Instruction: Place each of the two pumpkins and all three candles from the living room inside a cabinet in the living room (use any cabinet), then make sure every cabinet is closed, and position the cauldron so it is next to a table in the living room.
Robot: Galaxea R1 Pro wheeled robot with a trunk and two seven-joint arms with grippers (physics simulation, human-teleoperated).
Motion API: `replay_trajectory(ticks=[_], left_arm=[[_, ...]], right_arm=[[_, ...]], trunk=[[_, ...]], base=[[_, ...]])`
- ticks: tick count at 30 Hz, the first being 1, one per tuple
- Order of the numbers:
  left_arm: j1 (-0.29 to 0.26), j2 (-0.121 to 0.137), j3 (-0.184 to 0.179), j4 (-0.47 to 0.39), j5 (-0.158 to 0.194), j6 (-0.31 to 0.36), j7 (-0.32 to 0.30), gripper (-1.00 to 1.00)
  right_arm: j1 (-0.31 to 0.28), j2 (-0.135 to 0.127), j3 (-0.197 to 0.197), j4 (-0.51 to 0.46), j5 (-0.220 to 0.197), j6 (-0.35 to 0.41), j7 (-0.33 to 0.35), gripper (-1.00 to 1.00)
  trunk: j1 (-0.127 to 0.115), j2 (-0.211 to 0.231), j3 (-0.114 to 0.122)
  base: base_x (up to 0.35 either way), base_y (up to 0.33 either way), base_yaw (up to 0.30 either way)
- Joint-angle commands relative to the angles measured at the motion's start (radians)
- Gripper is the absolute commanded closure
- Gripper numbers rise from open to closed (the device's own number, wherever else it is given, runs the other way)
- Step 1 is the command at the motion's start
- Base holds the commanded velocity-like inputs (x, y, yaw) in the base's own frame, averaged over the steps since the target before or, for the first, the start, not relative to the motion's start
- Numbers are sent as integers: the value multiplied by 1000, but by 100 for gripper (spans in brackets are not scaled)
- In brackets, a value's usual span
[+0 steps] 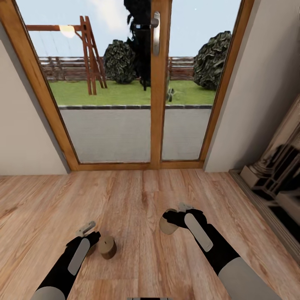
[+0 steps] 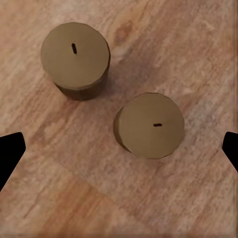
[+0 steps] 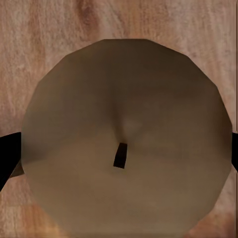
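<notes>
The right gripper holds a candle and the left one hovers over candles on the plank floor (image 1: 141, 196) before a glass door (image 1: 156, 83).

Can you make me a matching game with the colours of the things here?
Things:
1. door handle
2. bush
3. candle by the left gripper
4. candle at the right gripper

Colours:
a. dark green
b. cream
c. silver
d. brown

Pairs: 1-c, 2-a, 3-d, 4-d
</notes>
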Motion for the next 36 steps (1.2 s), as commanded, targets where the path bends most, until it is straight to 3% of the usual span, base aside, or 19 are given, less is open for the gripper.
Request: replay_trajectory(ticks=[1, 15, 17, 23, 28, 31, 36], left_arm=[[0, 0, 0, -2, 9, 3, 7, -100], [0, -1, 2, 1, 14, 3, 16, -100], [0, 2, 1, 5, 26, 3, 15, -100], [0, 9, 0, 9, 120, 2, 37, -100], [0, 3, 0, 4, 134, 2, 134, -100], [0, 3, 0, 6, 135, 1, 142, -100], [0, 2, 1, 10, 136, -2, 146, -100]], right_arm=[[-1, -1, 3, -1, -11, 0, -9, 100], [-1, -1, 4, -3, -9, 0, -12, 100], [-1, -1, 4, -3, -9, -1, -13, 100], [-1, -1, 4, -14, 7, -3, -19, 100], [-3, 10, 7, -78, 11, 7, -22, 100], [-4, 11, 9, -131, 6, 15, -42, 100], [-4, 13, 10, -223, 12, 103, -83, 100]], trunk=[[0, 0, -1], [0, 0, -1], [0, 0, -1], [0, 0, -1], [0, 0, -1], [0, -1, -5], [2, -2, -24]], base=[[0, -76, 0], [53, -69, 0], [150, -111, 0], [99, -84, 0], [5, -5, 0], [0, 0, 0], [0, 0, 0]])
